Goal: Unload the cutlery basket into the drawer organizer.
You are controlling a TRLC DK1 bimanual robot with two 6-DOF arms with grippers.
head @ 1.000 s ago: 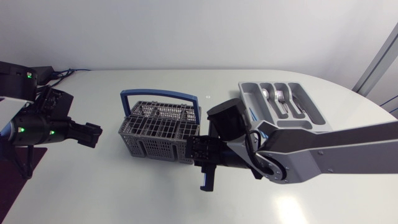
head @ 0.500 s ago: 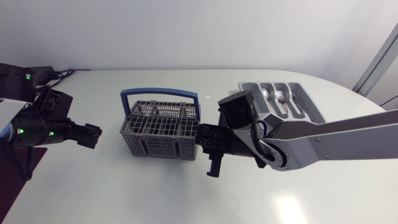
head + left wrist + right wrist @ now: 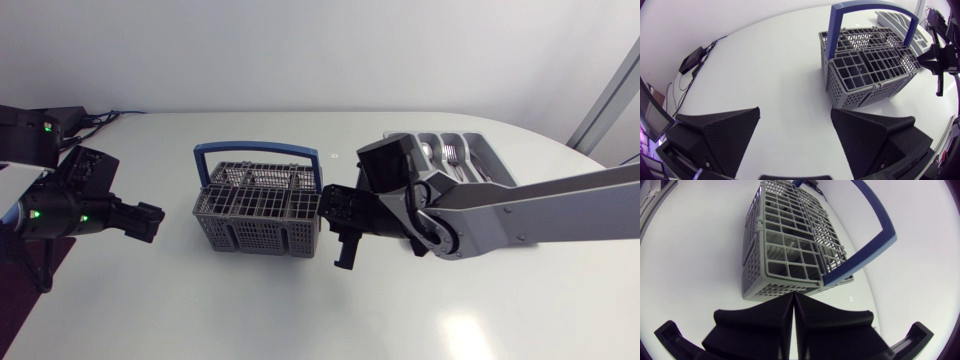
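The grey mesh cutlery basket (image 3: 258,208) with a blue handle (image 3: 258,152) stands at the table's middle. My right gripper (image 3: 343,262) hangs shut and empty just off its right end, fingers pointing down; in the right wrist view the pressed-together fingers (image 3: 793,296) face the basket (image 3: 790,245) close ahead. My left gripper (image 3: 155,222) is open a short way left of the basket; in its wrist view the fingers (image 3: 795,112) stand wide apart with the basket (image 3: 872,70) ahead. The grey drawer organizer (image 3: 500,165) at the back right holds a fork (image 3: 450,154) and a spoon (image 3: 427,152).
My right arm (image 3: 520,215) crosses the right half of the table and covers the organizer's near end. The left wrist view shows the organizer (image 3: 895,19) beyond the basket and my right gripper (image 3: 940,62) beside it. Cables lie at the back left corner (image 3: 100,118).
My right gripper has moved toward the back of the table and slightly right, still shut. The left arm has shifted only slightly.
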